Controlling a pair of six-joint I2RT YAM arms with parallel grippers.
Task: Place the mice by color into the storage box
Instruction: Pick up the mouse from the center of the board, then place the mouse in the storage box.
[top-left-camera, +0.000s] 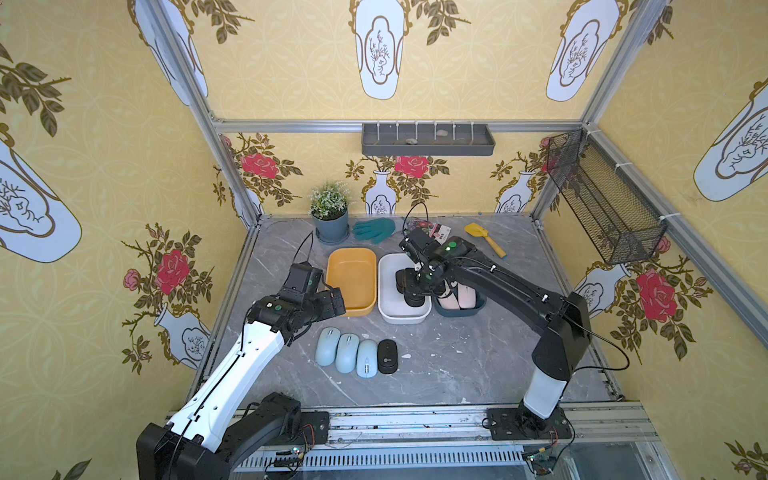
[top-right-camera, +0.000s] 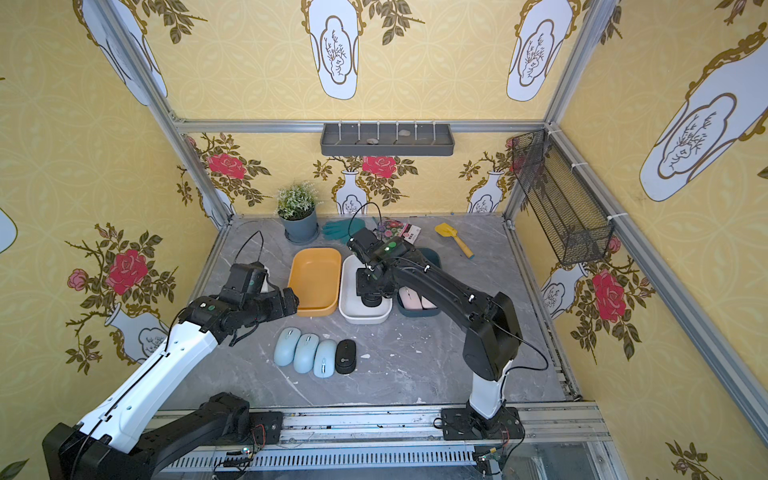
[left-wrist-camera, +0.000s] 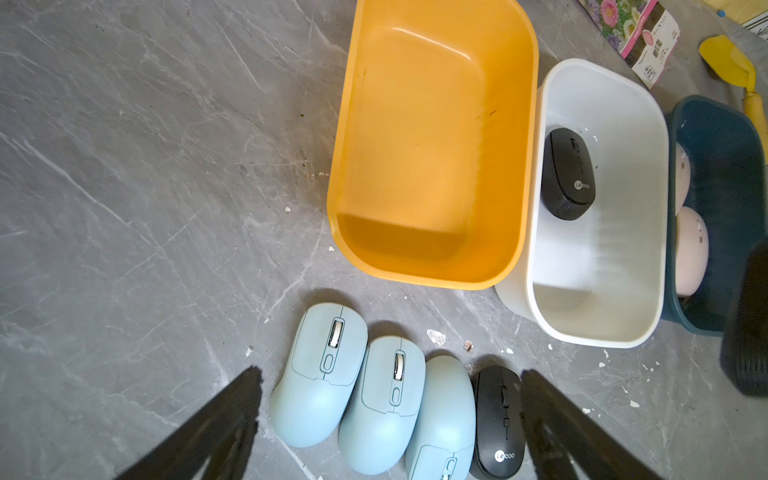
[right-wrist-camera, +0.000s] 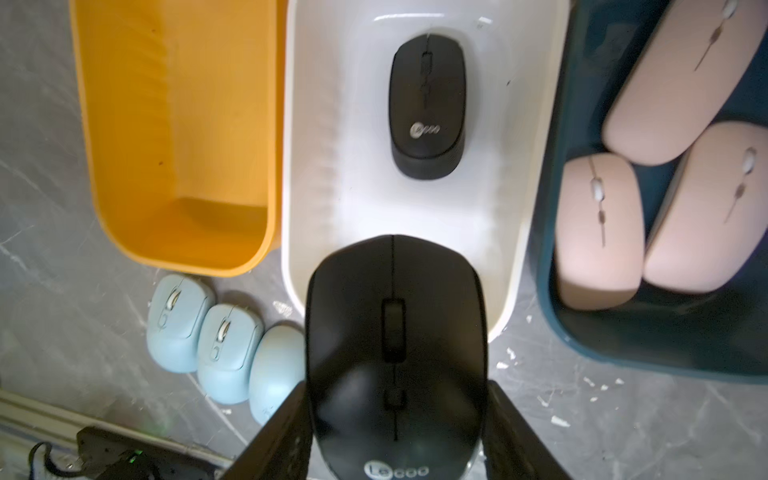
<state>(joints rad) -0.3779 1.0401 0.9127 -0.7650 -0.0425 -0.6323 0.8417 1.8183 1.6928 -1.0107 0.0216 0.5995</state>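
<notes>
Currently the right arm comes in from lower right of both top views, wrist pitched down over the white rectangular plastic bin. Its right gripper is clamped on the sides of a short oval black mouse with white logo, above the bin's near end. From lower left, the left arm reaches up-frame, wrist pitched mostly down. The left gripper is spread wide with nothing in it, just off the orange plastic bin.

Top views: arm hides the white bin's floor. Left wrist view shows a second black mouse lying flat there. Right wrist view shows three slim pale pink mice touching inside the dark teal bin; top views catch only bits. Mid-frame on the grey marble tabletop: three rounded light blue mice in a touching row, third black mouse at its right end.
</notes>
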